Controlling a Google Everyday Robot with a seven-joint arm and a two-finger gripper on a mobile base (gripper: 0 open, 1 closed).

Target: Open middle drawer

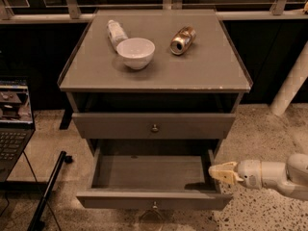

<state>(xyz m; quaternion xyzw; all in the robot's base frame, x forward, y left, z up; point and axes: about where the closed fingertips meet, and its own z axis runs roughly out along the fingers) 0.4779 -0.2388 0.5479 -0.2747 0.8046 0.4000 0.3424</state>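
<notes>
The gripper (222,173), low at the right of the view, is a small cream-yellow piece, warmer in tone than the part that carries it, with a wedge-like outline that narrows toward its tip. Behind it the arm (269,174) is a smooth white, short, rounded cylinder, with a darker seam ring where it meets the gripper. At the frame's edge the arm swells into a bulkier, rounded joint housing (299,176), white shading to grey on its underside, with a plain matte shell.
</notes>
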